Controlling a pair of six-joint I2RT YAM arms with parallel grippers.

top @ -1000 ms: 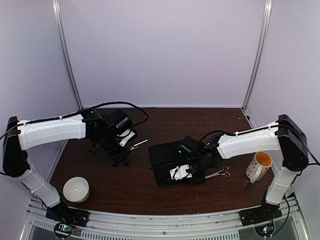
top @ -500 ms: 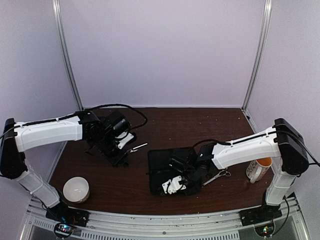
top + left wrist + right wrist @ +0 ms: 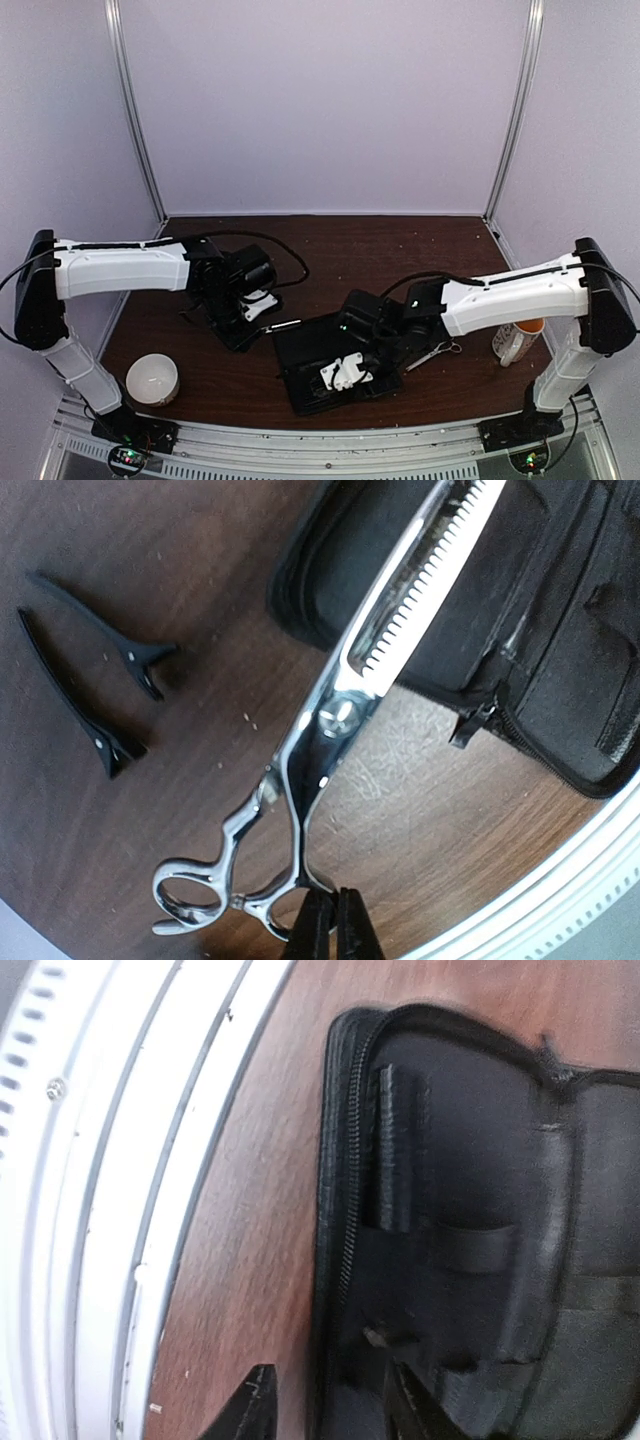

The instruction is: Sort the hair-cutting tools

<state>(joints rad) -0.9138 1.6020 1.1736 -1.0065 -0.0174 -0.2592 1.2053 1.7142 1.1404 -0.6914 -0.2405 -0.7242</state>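
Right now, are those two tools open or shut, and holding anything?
Left tool: shut, holding scissors.
Right tool: open, straddling the case edge.

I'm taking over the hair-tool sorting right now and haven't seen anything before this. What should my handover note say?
Left pincer: shut on the handle of the toothed scissors, whose blades reach over the open black case.
Right pincer: open, fingers astride the case's zipped edge, holding nothing.
Second scissors: on the table, right of the case.
Two black clips: on the table, apart from the case.
Done: no tool is visibly stowed yet.
Left: all four tools.
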